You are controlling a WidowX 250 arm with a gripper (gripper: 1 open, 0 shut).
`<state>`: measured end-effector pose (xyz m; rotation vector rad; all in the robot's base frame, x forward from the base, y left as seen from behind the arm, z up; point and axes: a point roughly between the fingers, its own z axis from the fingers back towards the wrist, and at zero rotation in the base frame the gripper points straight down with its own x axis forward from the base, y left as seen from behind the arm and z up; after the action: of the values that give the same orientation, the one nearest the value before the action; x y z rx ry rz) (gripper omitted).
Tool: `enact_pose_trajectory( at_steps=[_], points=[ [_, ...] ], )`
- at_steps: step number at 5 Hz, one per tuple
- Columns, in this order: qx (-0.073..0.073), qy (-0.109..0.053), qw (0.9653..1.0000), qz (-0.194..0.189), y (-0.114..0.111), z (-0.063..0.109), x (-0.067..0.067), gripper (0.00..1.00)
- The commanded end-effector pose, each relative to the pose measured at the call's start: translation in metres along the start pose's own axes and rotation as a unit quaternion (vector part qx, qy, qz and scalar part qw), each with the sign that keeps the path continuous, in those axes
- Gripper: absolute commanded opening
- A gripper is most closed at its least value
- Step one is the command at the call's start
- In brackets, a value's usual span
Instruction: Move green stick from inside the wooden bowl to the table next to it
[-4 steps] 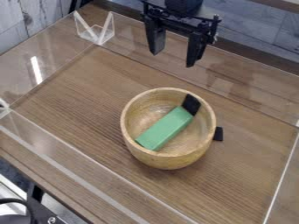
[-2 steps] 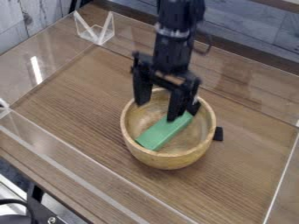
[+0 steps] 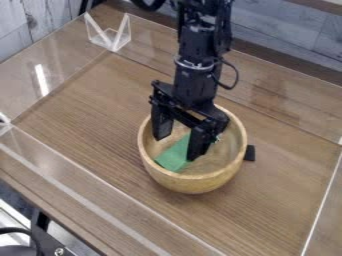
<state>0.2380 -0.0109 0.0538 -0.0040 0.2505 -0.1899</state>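
Note:
The wooden bowl (image 3: 171, 172) sits right of centre on the brown table (image 3: 94, 110). The green stick (image 3: 175, 155) lies slanted inside it, and only its lower left end shows between the black fingers. My gripper (image 3: 182, 140) points down into the bowl, open, with one finger (image 3: 162, 124) on the left of the stick and the other (image 3: 202, 138) on its right. The jaws straddle the stick; I cannot tell whether they touch it. The arm rises behind, hiding the bowl's far rim.
A small black piece (image 3: 249, 154) lies on the table just right of the bowl. Clear acrylic walls (image 3: 54, 160) run along the table's edges. A clear folded stand (image 3: 107, 32) sits at the back left.
The gripper has come down from high at the back into the bowl, and now sits lower over the green stick. Its jaws stay open.

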Motion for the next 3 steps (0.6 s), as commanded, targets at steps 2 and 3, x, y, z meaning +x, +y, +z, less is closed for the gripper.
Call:
enact_pose_trajectory(
  at_steps=[2, 3],
  points=[
    [0.013, -0.029, 0.9995, -0.003, 0.0007, 0.0046, 0.005, 1.0],
    [0.017, -0.034, 0.9993, -0.003, 0.001, 0.0029, 0.0062, 1.0]
  ],
)
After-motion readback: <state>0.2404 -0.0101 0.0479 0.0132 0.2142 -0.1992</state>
